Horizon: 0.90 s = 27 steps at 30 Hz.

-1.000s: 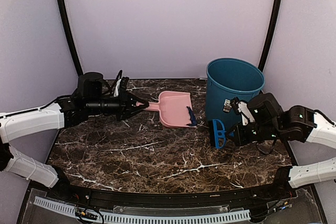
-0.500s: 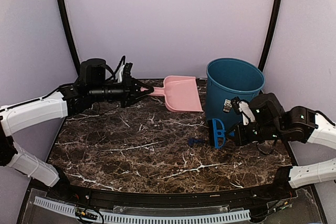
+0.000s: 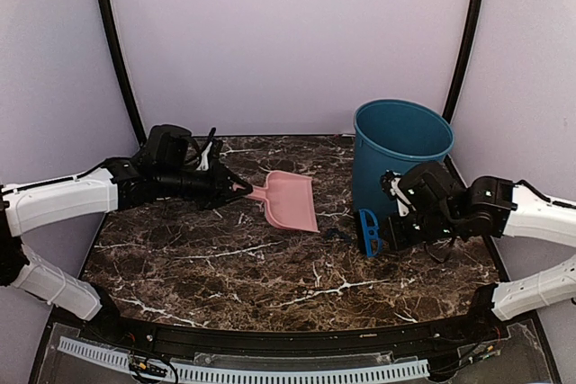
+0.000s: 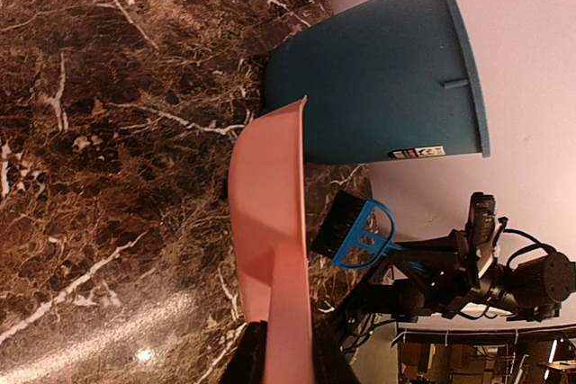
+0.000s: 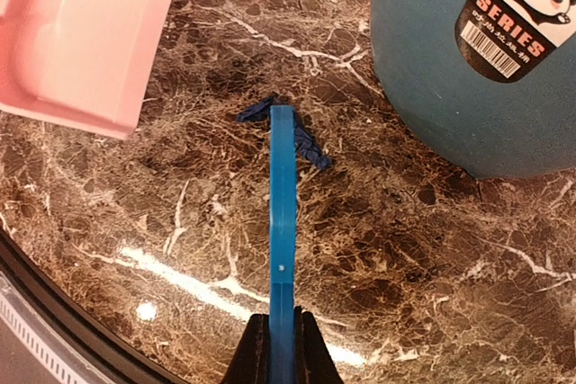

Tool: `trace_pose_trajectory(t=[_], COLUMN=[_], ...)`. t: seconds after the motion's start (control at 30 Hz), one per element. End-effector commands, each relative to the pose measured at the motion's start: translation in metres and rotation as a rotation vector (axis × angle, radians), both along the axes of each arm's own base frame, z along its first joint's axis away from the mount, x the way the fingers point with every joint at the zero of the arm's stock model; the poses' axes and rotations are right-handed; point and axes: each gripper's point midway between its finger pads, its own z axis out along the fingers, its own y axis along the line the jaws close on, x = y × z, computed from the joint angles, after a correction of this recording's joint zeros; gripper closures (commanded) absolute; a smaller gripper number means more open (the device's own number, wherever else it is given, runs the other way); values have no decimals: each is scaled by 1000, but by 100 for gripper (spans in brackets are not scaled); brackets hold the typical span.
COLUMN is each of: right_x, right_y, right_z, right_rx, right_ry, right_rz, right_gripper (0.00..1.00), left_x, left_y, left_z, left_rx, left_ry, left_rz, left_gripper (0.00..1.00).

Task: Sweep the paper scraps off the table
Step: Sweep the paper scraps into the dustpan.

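Note:
One small dark blue paper scrap point(image 3: 337, 234) point(image 5: 311, 151) lies on the marble table point(image 3: 225, 267), just left of the blue hand brush point(image 3: 368, 232) point(image 5: 282, 222) point(image 4: 356, 236). My right gripper point(image 3: 389, 230) point(image 5: 282, 348) is shut on the brush handle, the brush head standing over the scrap. My left gripper point(image 3: 239, 190) point(image 4: 288, 361) is shut on the handle of the pale pink dustpan point(image 3: 291, 201) point(image 4: 268, 195) point(image 5: 81, 24). The pan hovers above the table, its mouth facing the scrap and the brush, a short gap away.
A tall blue bin point(image 3: 401, 157) point(image 4: 378, 87) point(image 5: 477, 60) with a panda sticker stands at the back right, close behind the brush and the right arm. A black rim runs along the table's near edge point(image 3: 270, 341). Purple walls close in the back and sides.
The dustpan, raised toward the bin half a second ago, has come down and back left, still above the table. The blue scrap left the pan and lies on the table. The brush shifted slightly left.

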Motion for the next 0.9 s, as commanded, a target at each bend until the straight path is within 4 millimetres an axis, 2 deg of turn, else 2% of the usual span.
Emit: trace_pose_trajectory(t=[0.0, 0.13, 0.3, 0.5, 0.87], right_x=[17, 31, 47, 62, 74], right_y=[9, 14, 11, 16, 74], right_z=[8, 0, -21, -39, -57], right_rx=[-30, -97, -243, -347, -305], right_ry=[-51, -63, -66, -75, -56], right_rz=[-33, -54, -99, -107, 82], right_gripper=[100, 100, 100, 100, 100], left_x=[-2, 3, 11, 17, 23], left_y=[11, 8, 1, -12, -18], left_z=[-28, -51, -79, -93, -117], left_rx=[71, 90, 118, 107, 147], left_ry=[15, 50, 99, 128, 172], left_rz=[-1, -6, -13, -46, -61], left_gripper=[100, 100, 100, 100, 100])
